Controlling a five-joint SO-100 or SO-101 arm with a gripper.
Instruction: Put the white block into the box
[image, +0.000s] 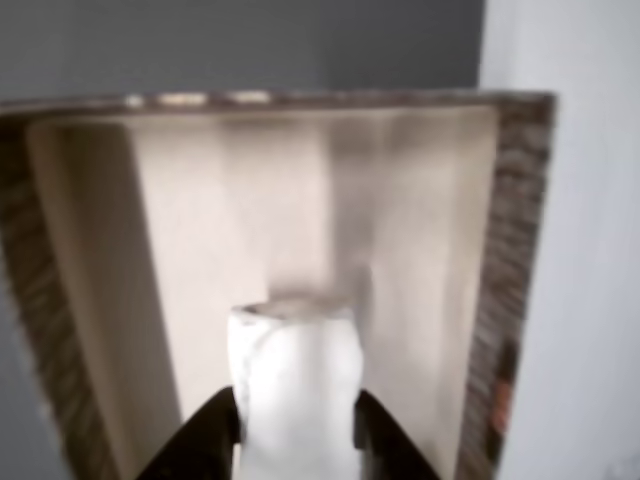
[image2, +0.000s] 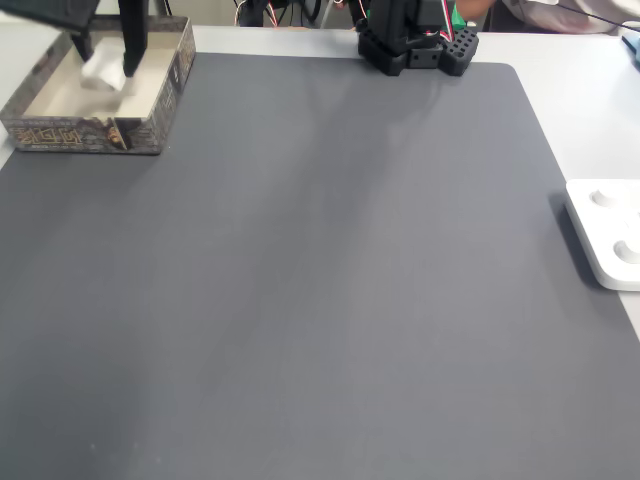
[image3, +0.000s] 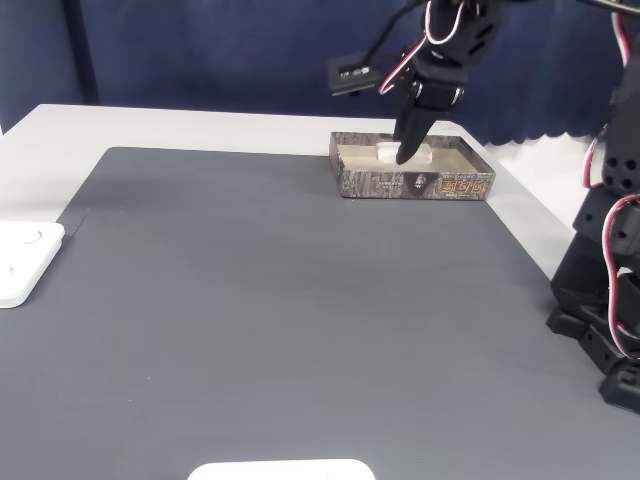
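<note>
Block: the white block (image: 295, 385) was inside the box (image2: 160, 118), far left in a fixed view.
Gripper: the gripper (image: 296, 425) jaws were pinching it.
Left: just letting go.

a lab-like robotics bench: grey mat (image2: 330, 280) on a white tabletop (image3: 200, 128), navy curtain (image3: 220, 50) behind, exposed servo wiring (image3: 400, 70).

A flat white device (image2: 605, 232) rests at the grey mat's (image2: 300, 280) edge.
</note>
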